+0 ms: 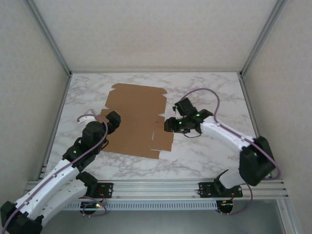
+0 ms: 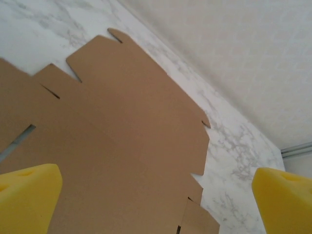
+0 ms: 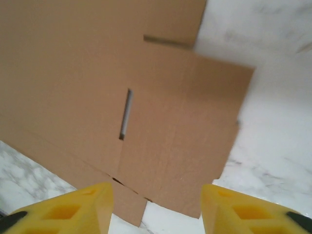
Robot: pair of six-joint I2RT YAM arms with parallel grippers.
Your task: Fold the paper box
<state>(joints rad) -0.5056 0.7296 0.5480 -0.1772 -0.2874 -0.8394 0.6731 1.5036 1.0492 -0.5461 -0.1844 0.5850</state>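
The paper box (image 1: 136, 117) lies as a flat brown die-cut sheet in the middle of the marble table. My left gripper (image 1: 114, 119) hovers over the sheet's left edge. In the left wrist view its yellow fingers (image 2: 27, 195) stand wide apart, with bare cardboard (image 2: 122, 146) below them; the left gripper (image 2: 156, 204) holds nothing. My right gripper (image 1: 169, 125) is at the sheet's right edge. In the right wrist view the right gripper (image 3: 156, 209) is open, its yellow pads (image 3: 73, 209) on either side of the near edge of a side flap (image 3: 180, 136), apart from it.
White walls with aluminium posts (image 1: 51, 44) close in the table on the left, back and right. A metal rail (image 1: 156, 187) runs along the near edge, by the arm bases. Bare marble (image 1: 214, 92) lies right of and behind the sheet.
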